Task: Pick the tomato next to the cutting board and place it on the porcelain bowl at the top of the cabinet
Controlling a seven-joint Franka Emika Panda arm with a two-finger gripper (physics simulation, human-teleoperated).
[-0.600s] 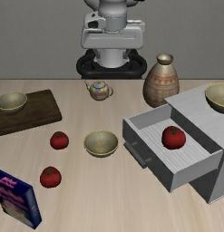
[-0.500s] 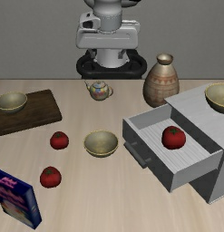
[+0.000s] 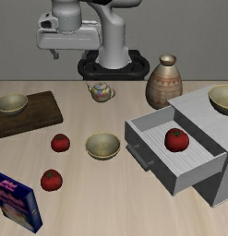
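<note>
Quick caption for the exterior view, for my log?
Arm high at rear; tomato untouched beside cutting board, bowl waiting atop cabinet.

- The arm (image 3: 106, 23) is cut off by the top edge.
- The cabinet (image 3: 206, 118) and the porcelain bowl (image 3: 221, 100) on it are clipped by the right edge.
- The cutting board (image 3: 37, 118) is cut by the left edge.
- The box (image 3: 16, 203) is clipped at the left edge; its print cannot be read.
- The markings on the teapot (image 3: 100, 90), perhaps a painted pattern, cannot be made out.

Small teapot (image 3: 100, 90) and ribbed jug (image 3: 164, 83) near the table (image 3: 78, 115) back edge. Bowl (image 3: 102, 146) mid-table. Blue box (image 3: 18, 202) at the front corner on the exterior view's left, spare tomato (image 3: 52, 180) just beside it.
</note>
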